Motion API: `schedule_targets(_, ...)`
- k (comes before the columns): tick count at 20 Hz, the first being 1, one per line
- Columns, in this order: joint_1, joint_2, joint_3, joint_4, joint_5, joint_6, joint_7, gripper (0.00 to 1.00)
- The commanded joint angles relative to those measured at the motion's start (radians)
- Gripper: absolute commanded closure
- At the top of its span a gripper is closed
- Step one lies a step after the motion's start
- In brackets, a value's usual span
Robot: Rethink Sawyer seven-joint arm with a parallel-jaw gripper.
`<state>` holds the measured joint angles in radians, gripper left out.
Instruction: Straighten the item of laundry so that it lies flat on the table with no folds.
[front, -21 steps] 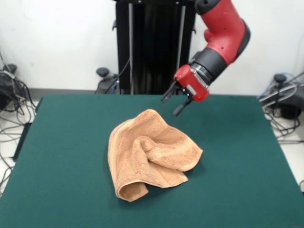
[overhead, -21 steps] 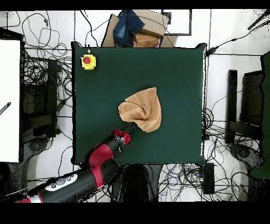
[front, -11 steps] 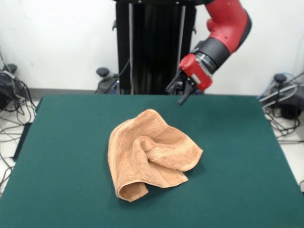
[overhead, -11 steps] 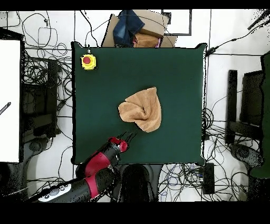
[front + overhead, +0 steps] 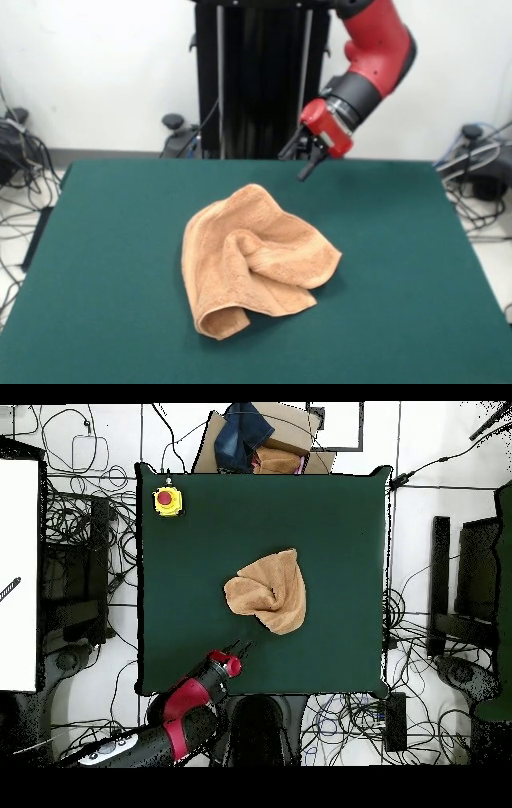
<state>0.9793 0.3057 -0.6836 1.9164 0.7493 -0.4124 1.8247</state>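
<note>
The light orange-tan towel lies crumpled near the middle of the dark green table, with its edges folded over one another and one corner tucked under at the front. In the overhead view the towel is a bunched, roughly triangular heap on the table. My gripper hangs open and empty above the table's far edge, well apart from the towel. In the overhead view the gripper is near the table's bottom edge, below the towel.
A yellow box with a red button sits on the table's top left corner in the overhead view. A cardboard box with dark cloth stands beyond the top edge. The black pedestal stands behind the table. Cables lie around it.
</note>
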Motion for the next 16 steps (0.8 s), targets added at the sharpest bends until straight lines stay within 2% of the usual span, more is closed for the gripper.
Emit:
schedule_targets(1, -0.015, 0.109, 0.171, -0.136, 0.093, -0.058, 0.213, 0.0)
schedule_targets(11, -0.056, 0.076, 0.136, -0.12, 0.081, -0.061, 0.22, 0.0)
schedule_targets(16, -0.04, 0.11, 0.128, -0.169, 0.171, -0.034, 0.187, 0.0)
